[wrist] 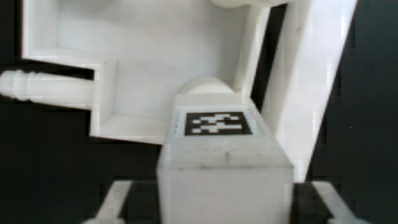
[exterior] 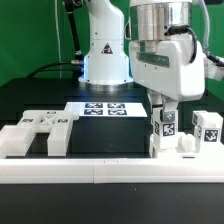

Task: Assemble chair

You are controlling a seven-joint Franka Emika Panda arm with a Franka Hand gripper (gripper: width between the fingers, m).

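Note:
My gripper [exterior: 165, 110] hangs at the exterior view's right, shut on a white chair part [exterior: 165, 128] that carries black-and-white tags. The part stands upright, and its lower end meets other white pieces [exterior: 172, 148] near the table's front. In the wrist view the held part [wrist: 217, 130] fills the gap between my fingers [wrist: 121, 200], tag facing the camera, gripper [wrist: 221, 208] closed on its sides. Beyond it lie a broad white chair panel [wrist: 125, 70] with a round peg [wrist: 36, 90] and a long white bar [wrist: 317, 70].
A second tagged white part [exterior: 208, 128] stands just right of the held one. Several white chair parts [exterior: 35, 135] lie at the exterior view's left. The marker board [exterior: 105, 108] lies mid-table before the arm's base. A white rim [exterior: 100, 172] runs along the table's front.

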